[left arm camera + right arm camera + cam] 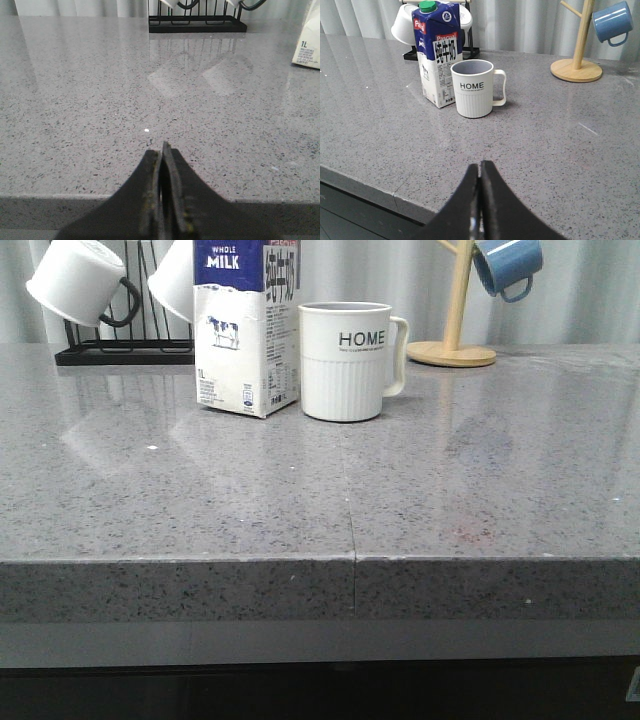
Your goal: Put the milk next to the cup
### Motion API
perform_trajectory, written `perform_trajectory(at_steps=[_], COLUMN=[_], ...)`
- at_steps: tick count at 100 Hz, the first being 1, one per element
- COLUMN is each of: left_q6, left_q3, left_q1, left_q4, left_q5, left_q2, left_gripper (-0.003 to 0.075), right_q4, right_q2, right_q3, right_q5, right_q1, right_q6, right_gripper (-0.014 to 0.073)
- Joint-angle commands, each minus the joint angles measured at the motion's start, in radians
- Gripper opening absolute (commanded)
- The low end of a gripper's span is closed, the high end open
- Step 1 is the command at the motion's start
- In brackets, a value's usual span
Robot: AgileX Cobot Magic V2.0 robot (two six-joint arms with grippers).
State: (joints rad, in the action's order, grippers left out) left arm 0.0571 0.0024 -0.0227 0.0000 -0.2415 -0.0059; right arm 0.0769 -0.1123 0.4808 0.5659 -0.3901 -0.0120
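The milk carton (245,330) stands upright on the grey counter, white below with a cow picture and a dark blue top. The white ribbed cup (347,360) marked "HOME" stands just to its right, handle to the right, a small gap between them. Both also show in the right wrist view, the milk (437,52) and the cup (475,89). A corner of the milk (309,47) shows in the left wrist view. My left gripper (162,150) and my right gripper (480,166) are shut and empty, near the counter's front edge, far from both. Neither gripper shows in the front view.
A black mug rack (120,345) with white mugs (75,280) stands at the back left behind the milk. A wooden mug tree (455,330) with a blue mug (507,265) stands at the back right. The counter's front edge (350,560) runs across the front view.
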Motion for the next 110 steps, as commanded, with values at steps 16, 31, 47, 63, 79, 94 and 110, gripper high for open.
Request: perform_trajectory(at_steps=[16,31,47,63,79,94,110], left_q6=[0.011,0.011,0.011,0.011,0.011,0.011,0.011], left_q3=[0.043,0.043,0.043,0.043,0.043,0.043,0.043], left_q1=[0.001,0.001,0.001,0.001,0.001,0.001,0.001], left_q4=[0.0,0.0,0.0,0.0,0.0,0.0,0.0], left_q5=[0.074,0.074,0.074,0.074,0.074,0.074,0.074], left_q2=[-0.032,-0.032,-0.032,-0.032,-0.032,-0.032,-0.032], left_gripper=[-0.0021,-0.0021,-0.0021,-0.0021,-0.0021,-0.0021,-0.0021], right_q4=[-0.001,-0.001,-0.001,-0.001,-0.001,-0.001,-0.002], right_q2=[-0.014,-0.014,-0.014,-0.014,-0.014,-0.014,-0.014], right_q3=[0.025,0.025,0.025,0.025,0.022,-0.08,-0.251], right_q5=[-0.077,-0.077,-0.077,-0.077,-0.082,-0.269,-0.557], right_q1=[0.004,0.004,0.004,0.004,0.005,0.08,0.251], right_q6=[0.012,0.012,0.012,0.012,0.012,0.005,0.005], right_gripper=[0.0003,0.0003,0.0003,0.0003,0.0003,0.0003,0.0003])
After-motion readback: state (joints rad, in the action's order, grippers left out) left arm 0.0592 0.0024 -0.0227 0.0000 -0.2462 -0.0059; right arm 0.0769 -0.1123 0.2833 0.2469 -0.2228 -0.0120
